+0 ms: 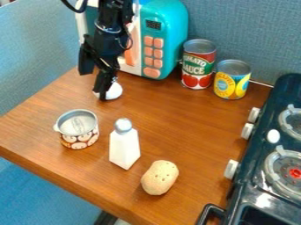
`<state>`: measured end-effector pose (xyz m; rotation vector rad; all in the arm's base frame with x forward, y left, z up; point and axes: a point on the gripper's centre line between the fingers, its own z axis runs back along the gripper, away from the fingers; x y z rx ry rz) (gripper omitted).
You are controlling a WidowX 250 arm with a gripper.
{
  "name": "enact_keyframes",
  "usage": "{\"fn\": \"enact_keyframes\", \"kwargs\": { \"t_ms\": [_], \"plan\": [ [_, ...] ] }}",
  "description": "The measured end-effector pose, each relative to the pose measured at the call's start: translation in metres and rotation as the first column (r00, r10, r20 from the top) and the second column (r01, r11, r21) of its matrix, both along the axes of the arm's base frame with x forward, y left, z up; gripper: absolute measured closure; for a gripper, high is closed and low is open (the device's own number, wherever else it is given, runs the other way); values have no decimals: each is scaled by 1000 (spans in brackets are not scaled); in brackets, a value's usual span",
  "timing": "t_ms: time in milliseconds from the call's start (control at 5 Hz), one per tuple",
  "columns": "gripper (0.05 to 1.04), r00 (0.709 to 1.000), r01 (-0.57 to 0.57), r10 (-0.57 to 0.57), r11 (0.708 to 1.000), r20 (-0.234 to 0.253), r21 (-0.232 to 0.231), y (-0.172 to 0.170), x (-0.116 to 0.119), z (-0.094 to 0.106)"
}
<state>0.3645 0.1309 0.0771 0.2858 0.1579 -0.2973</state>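
Note:
The black gripper (95,84) hangs over the back left of the wooden table, in front of the toy microwave. Its two fingers are spread apart, and one comes down in front of a small rounded white object (115,91), hiding part of it. Whether they touch, I cannot tell. Nearer the front edge are an open can with a patterned label (80,139), an upright white shaker with a grey top (124,147), and a tan potato-like object (160,177) with small dark spots.
Behind stands a teal and white toy microwave (167,39). To its right are a red and green tomato can (198,66) and a yellow can (232,81). A dark toy stove (258,176) with white knobs borders the right side of the table (182,127).

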Motion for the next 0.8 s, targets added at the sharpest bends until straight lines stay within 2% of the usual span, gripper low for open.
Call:
{"fn": "enact_keyframes", "kwargs": {
  "t_ms": [200,400,600,800],
  "plan": [
    [82,998,44,-44,999,36,-8,0,12,9],
    [82,997,69,-69,998,-16,-14,2,19,-1],
    [82,997,72,-72,997,-16,-40,0,29,-5],
    [82,996,60,-64,997,-67,-57,1,34,-20]
  ]
}}
